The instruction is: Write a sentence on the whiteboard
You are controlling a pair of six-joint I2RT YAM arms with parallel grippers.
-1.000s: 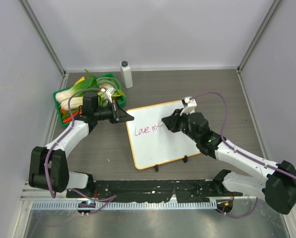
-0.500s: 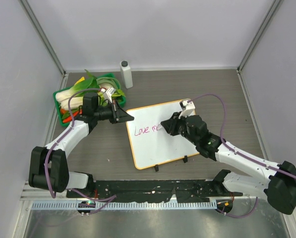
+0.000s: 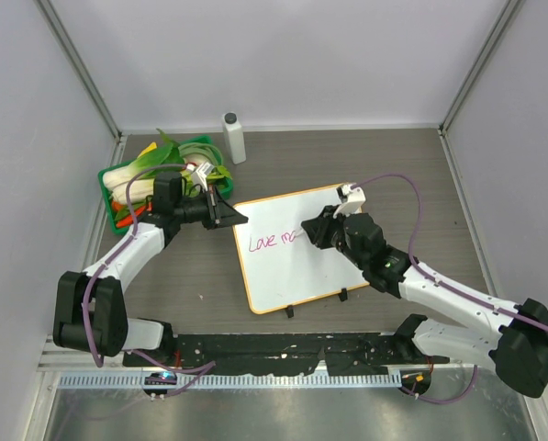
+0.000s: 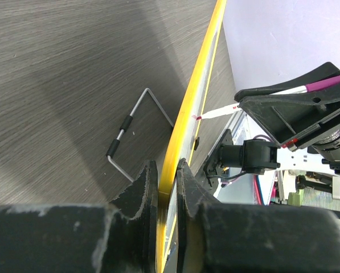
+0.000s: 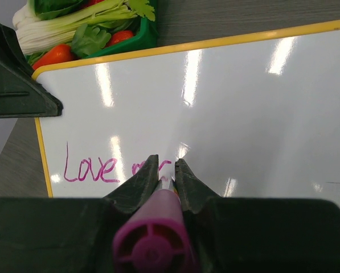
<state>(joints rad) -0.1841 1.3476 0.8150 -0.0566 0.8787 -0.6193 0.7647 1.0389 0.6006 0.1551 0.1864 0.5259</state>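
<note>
Clamping a magenta marker [image 5: 152, 242], the right end effector [image 5: 167, 170] sits at the end of the pink cursive sentence [image 5: 90, 168], "Love m". Blank orange-framed white whiteboard [image 5: 261, 125] lies onward along its long axis, away from the left arm.

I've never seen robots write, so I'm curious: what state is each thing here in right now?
whiteboard: clamped at one edge, partly written.
sentence: unfinished, "Love" plus the start of a second word.
marker: gripped, tip at the board.
left hand: shut on the whiteboard.
right hand: shut on the marker.
tray: filled with vegetables.
bottle: upright, capped.
</note>
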